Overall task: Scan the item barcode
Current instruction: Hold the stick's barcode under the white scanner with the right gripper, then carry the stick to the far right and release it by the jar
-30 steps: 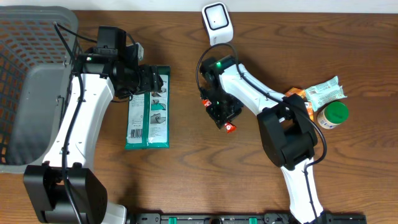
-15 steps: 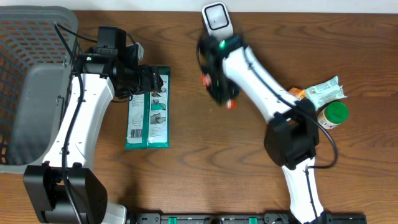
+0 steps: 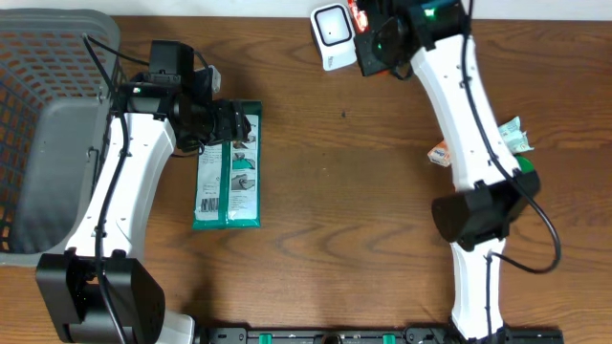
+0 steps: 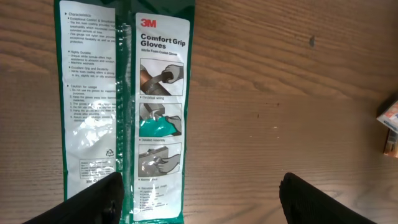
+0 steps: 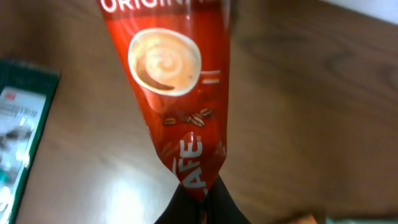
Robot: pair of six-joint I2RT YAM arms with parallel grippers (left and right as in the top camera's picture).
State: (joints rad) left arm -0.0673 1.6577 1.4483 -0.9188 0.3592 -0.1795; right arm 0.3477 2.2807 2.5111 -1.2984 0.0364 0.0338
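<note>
Overhead looks straight down on the whole worktop (image 3: 335, 210). Both wrist views sit close, facing down; all 3 share the green glove pack (image 3: 228, 182)

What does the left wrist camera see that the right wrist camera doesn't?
Only the left wrist view: the printed front of the glove pack up close, reading 3M Comfort Grip Gloves, and the left gripper with its fingers spread open at the bottom of the picture.

Only the right wrist view: a red coffee sachet with a cup picture, pinched at its end by the shut right gripper.

Both: the brown wooden table, and the green glove pack, though the right wrist view shows it only as a blurry strip at the left edge.
</note>
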